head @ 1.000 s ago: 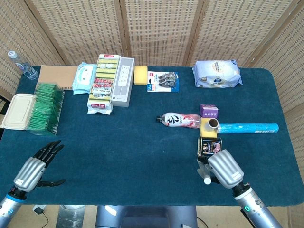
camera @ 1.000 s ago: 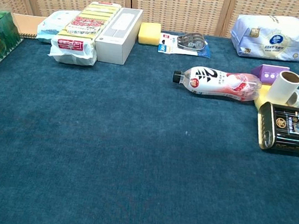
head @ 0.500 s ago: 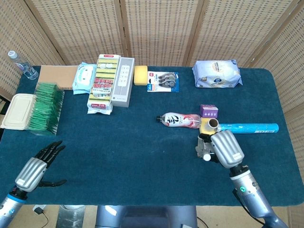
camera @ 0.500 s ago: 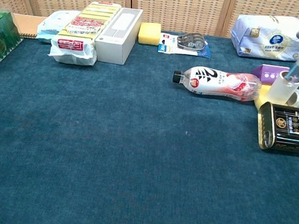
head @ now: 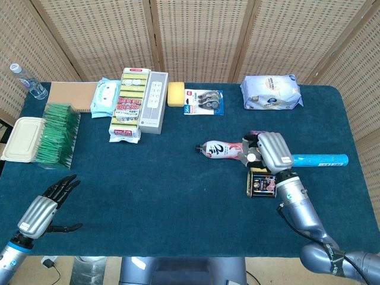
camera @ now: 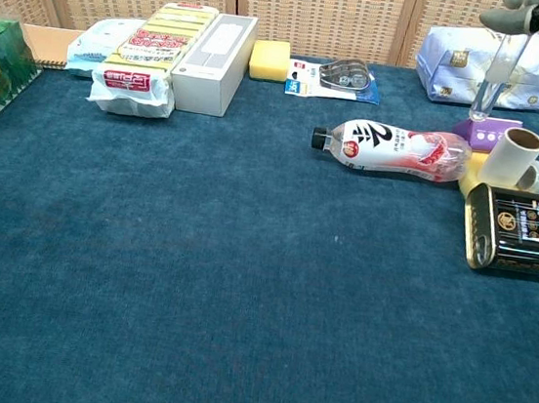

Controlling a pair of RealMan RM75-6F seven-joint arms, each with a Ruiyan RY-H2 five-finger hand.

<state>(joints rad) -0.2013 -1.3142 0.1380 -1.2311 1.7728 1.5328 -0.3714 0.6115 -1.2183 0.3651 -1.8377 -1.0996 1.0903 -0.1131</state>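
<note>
Right hand hovers above the cluster of things at the surface's right, its fingers curled around a small clear tube that hangs down from it in the chest view, with the tip just over the purple box. At its 9 o'clock lies the pink-labelled bottle on its side, cap pointing to 9. At 6 o'clock sits the dark tin, and at 3 o'clock the blue roll stretches away. The cardboard-core roll and a yellow sponge beneath it crowd the same spot, touching the bottle's base. Toward 12 o'clock, well apart, rests the white tissue pack.

Left hand hovers above the surface's near left corner, fingers spread and holding nothing, with the green packets at its 12 o'clock.

Since a second ago the right hand has travelled from below the tin up toward 12 o'clock, carrying the tube past the cardboard core; the left hand has stayed put.
</note>
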